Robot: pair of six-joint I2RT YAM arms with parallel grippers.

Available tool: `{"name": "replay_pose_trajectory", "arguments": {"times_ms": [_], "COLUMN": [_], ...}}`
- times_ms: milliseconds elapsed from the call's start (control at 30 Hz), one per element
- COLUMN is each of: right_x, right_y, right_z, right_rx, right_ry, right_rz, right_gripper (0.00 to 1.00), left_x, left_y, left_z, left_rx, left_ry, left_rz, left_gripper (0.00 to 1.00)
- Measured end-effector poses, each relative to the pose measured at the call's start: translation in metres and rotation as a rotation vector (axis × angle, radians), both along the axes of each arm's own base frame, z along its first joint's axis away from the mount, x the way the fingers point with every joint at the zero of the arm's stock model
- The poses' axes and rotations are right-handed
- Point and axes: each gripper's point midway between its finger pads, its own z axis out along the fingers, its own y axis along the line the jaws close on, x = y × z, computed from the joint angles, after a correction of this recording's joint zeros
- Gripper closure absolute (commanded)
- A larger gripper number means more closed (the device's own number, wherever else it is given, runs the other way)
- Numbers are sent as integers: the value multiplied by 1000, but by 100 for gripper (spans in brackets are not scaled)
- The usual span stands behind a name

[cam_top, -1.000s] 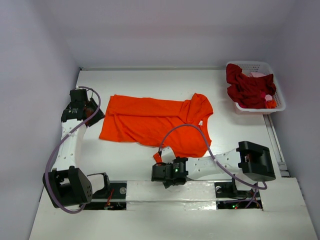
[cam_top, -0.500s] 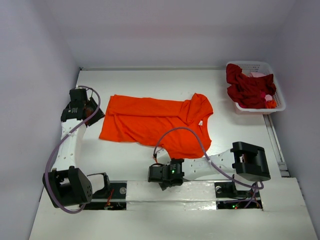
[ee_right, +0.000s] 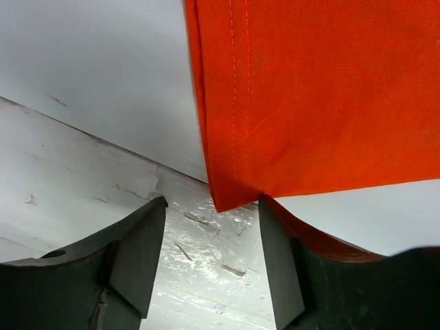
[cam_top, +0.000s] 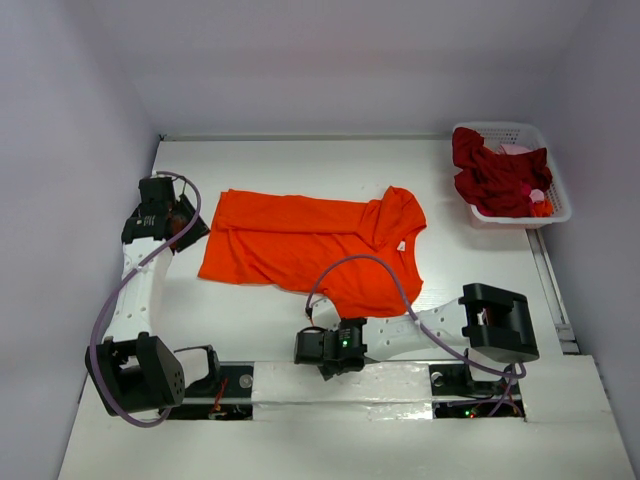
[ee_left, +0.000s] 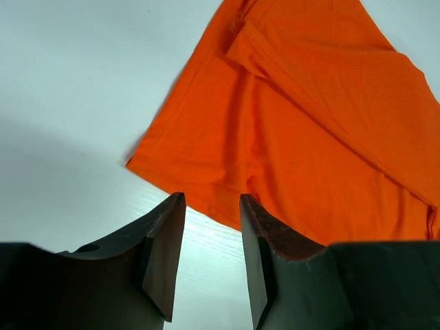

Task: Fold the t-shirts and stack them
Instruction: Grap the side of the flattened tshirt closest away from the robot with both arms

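A bright orange t-shirt (cam_top: 310,240) lies spread flat on the white table, collar toward the right. Its left hem (ee_left: 227,185) shows just beyond my left gripper (ee_left: 212,199), which stands open at the shirt's left edge (cam_top: 190,232) with bare table between its fingers. My right gripper (cam_top: 303,345) is low at the table's near edge, open. A hemmed corner of the orange shirt (ee_right: 230,196) hangs at its fingertips (ee_right: 269,206), not pinched. Dark red t-shirts (cam_top: 495,175) and a pinkish one (cam_top: 515,150) are piled in the basket.
The white lattice basket (cam_top: 556,192) stands at the back right corner. A scuffed white beam (cam_top: 330,380) runs along the near edge under the right gripper. Grey walls close in on the left, back and right. A purple cable (cam_top: 375,262) loops over the shirt's lower right.
The right arm has slid left and toward the near edge, and its jaws have narrowed a little. The left arm and the orange shirt's main body have stayed still.
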Motion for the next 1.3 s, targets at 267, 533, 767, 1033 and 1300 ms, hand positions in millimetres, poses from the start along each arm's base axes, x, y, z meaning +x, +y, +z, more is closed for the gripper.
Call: {"name": "replay_pose_trajectory", "arguments": {"times_ms": [267,533,767,1033,1300], "right_x": [3,17,36,39,40], "right_y": [3,2,-2,-3,-5], "right_z": [-2,-3,-4,-4,-3], "right_rx": [17,38,33,36,38], "right_ry": [26,45,10,-3,-11], "right_rz": [-29,-103,-174,-189,-199], "right_gripper": [43,43,45,61,67], "left_x": [0,-1,-2,-1,-1], "left_y": [0,-2,-3,-3,-3], "left_z": [0,0,0,3,3], "left_rx": [-1,-7,-11,-12,-13], "left_ry": [0,3,8,2,-1], "left_rz": [-1,-5,-8,-10,-10], "left_gripper": [65,65,65,65,65]}}
